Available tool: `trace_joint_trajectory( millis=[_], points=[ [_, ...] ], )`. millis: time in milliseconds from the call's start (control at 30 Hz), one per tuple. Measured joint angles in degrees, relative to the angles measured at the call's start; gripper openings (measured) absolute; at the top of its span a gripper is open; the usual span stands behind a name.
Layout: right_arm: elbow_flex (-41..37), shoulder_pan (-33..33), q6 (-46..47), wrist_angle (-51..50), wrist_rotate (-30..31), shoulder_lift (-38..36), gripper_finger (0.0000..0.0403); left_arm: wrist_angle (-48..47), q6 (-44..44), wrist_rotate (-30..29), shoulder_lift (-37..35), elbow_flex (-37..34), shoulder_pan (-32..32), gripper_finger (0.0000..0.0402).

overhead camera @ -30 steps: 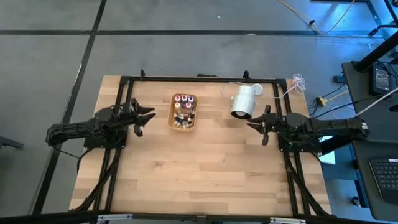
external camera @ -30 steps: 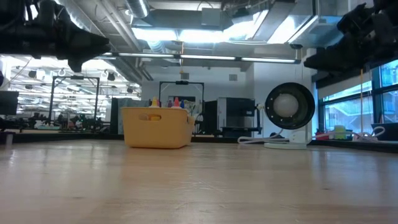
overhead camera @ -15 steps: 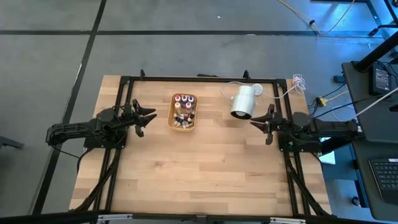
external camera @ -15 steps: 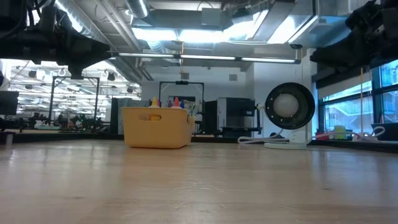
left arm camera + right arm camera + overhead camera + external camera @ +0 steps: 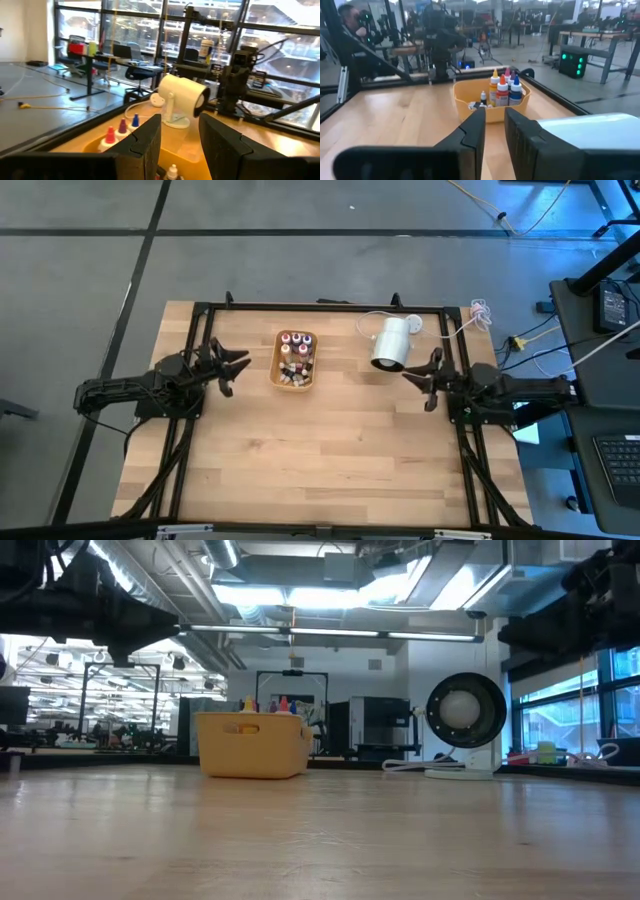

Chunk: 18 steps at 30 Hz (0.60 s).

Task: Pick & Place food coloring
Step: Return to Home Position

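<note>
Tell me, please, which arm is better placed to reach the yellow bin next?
Probably left. The left gripper is open and sits close beside the bin, with bare table between them. The right gripper is farther off, and the white cylinder lies near its path.

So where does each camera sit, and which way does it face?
High view: above the table, facing straight down; shows left gripper and right gripper flanking the yellow bin of food coloring bottles.
Low view: at table-top height, facing level across to the bin; arm parts hang at both upper corners.
Left wrist view: on the left arm, facing past its own fingers to the white cylinder.
Right wrist view: on the right arm, facing past its own fingers to the bin.
Shared: all four show the bin.
</note>
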Motion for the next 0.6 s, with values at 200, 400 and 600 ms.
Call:
trace_joint_trajectory(
  millis=[200,400,600],
  points=[
    [-3.3,0.0,-1.7,7.3,0.5,0.3,0.0075,0.0,-0.4,-1.0,0.1,0.0,0.0,0.0128],
    [-3.3,0.0,-9.0,7.0,1.0,0.2,0.0075,0.0,-0.4,-0.9,0.1,0.0,-0.1,0.0127],
    [-3.3,0.0,-9.0,7.0,1.0,0.2,0.0075,0.0,-0.4,-1.0,0.1,0.0,-0.1,0.0128]
  ],
)
